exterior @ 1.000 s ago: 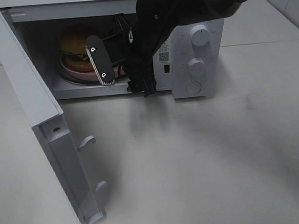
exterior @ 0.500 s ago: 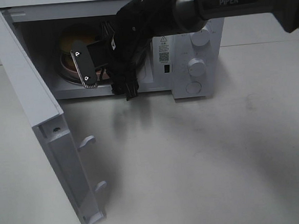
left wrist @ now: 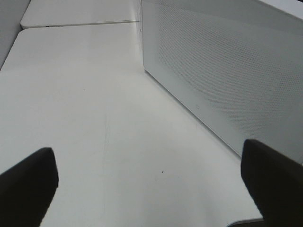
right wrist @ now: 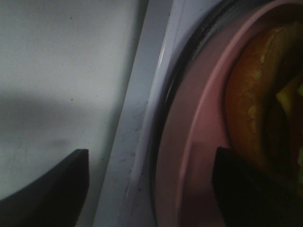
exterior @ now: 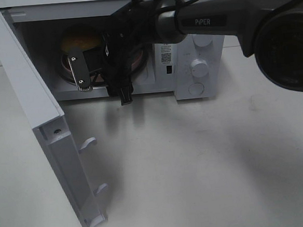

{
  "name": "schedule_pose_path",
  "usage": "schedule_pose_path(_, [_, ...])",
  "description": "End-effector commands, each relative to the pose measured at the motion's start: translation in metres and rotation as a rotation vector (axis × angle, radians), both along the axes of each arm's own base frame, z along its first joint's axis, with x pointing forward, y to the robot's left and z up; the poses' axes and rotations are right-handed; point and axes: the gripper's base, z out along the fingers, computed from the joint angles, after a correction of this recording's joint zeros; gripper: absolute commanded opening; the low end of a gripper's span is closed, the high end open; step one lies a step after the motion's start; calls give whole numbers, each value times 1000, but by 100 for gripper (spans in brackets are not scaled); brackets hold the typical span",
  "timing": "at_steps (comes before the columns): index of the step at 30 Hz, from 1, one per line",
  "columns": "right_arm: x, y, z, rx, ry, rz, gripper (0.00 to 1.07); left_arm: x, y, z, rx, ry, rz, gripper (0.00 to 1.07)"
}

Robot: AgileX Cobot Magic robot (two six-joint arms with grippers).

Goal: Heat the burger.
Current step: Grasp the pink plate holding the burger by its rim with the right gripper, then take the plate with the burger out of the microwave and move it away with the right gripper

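Note:
The burger sits on a pink plate inside the open microwave. Only its golden bun top shows past my right arm. My right gripper hangs at the cavity mouth in front of the plate, jaws apart and open. In the right wrist view the plate rim and the burger lie close ahead, and the right gripper holds nothing between its dark fingers. My left gripper is open over bare table beside the microwave door.
The microwave door stands swung wide to the left, with its latch hooks toward the table. Two knobs are on the control panel at the right. The white table stretches in front. My right arm crosses over the microwave's top right.
My right gripper has moved left across the cavity mouth and its jaws have narrowed a little. The burger, the plate and the door have stayed put.

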Motion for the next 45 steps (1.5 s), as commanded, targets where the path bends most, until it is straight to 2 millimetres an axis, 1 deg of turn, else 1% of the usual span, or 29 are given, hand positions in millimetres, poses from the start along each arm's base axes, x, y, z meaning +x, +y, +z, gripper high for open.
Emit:
schedule_pose_path(1, [3, -1, 0, 5, 18, -26, 65, -3, 0, 0, -7, -28, 8, 100])
schedule_pose_path(2, [4, -1, -1, 12, 23, -31, 54, -3, 0, 0, -7, -28, 8, 100])
schedule_pose_path(3, [4, -1, -1, 12, 23, -31, 54, -3, 0, 0, -7, -28, 8, 100])
schedule_pose_path(4, [5, -1, -1, 14, 28, -34, 40, -3, 0, 0, -7, -28, 8, 100])
schedule_pose_path(5, [5, -2, -1, 12, 30, -36, 24, -3, 0, 0, -7, -28, 8, 100])
schedule_pose_path(6, [5, -2, -1, 12, 30, -36, 24, -3, 0, 0, -7, -28, 8, 100])
schedule_pose_path(7, [5, -2, -1, 10, 32, -36, 15, -3, 0, 0, -7, -28, 8, 100])
schedule_pose_path(8, [5, -2, -1, 10, 32, -36, 15, -3, 0, 0, -7, -28, 8, 100])
schedule_pose_path(9, [4, -2, -2, 10, 36, -37, 0, -3, 0, 0, -7, -28, 8, 100])
schedule_pose_path(20, [3, -3, -2, 5, 57, -49, 0, -3, 0, 0, -7, -28, 8, 100])
schedule_pose_path(23, [1, -3, 2, 5, 60, -50, 0, -3, 0, 0, -7, -28, 8, 100])
schedule_pose_path(24, [1, -4, 7, 5, 56, -49, 0, -3, 0, 0, -7, -28, 8, 100])
schedule_pose_path(26, [0, -4, 10, 5, 54, -48, 0, -3, 0, 0, -7, -28, 8, 100])
schedule_pose_path(27, [0, -5, 16, 7, 51, -49, 0, -3, 0, 0, -7, -28, 8, 100])
schedule_pose_path(28, [0, -5, 16, 7, 51, -49, 0, -3, 0, 0, -7, -28, 8, 100])
schedule_pose_path(29, [-2, -6, 22, 10, 47, -49, 0, -3, 0, 0, -7, -28, 8, 100])
schedule_pose_path(30, [-2, -6, 22, 10, 47, -49, 0, -3, 0, 0, -7, -28, 8, 100])
schedule_pose_path(32, [-6, -9, 27, 4, 36, -15, 0, -3, 0, 0, -7, -28, 8, 100])
schedule_pose_path(34, [-9, -10, 29, 0, 35, 0, 0, -3, 0, 0, -7, -28, 8, 100])
schedule_pose_path(35, [-14, -12, 32, -7, 26, 41, 0, -3, 0, 0, -7, -28, 8, 100])
schedule_pose_path(36, [-14, -12, 32, -7, 26, 41, 0, -3, 0, 0, -7, -28, 8, 100])
schedule_pose_path(37, [-19, -15, 35, -17, 6, 88, 0, -3, 0, 0, -7, -28, 8, 100])
schedule_pose_path(39, [-21, -17, 35, -23, 0, 103, 0, -3, 0, 0, -7, -28, 8, 100])
schedule_pose_path(40, [-25, -20, 38, -26, -29, 136, 0, -3, 0, 0, -7, -28, 8, 100])
schedule_pose_path(44, [-31, -24, 44, 3, -60, 152, 0, -3, 0, 0, -7, -28, 8, 100])
schedule_pose_path(45, [-33, -30, 47, 15, -75, 161, 0, -3, 0, 0, -7, -28, 8, 100])
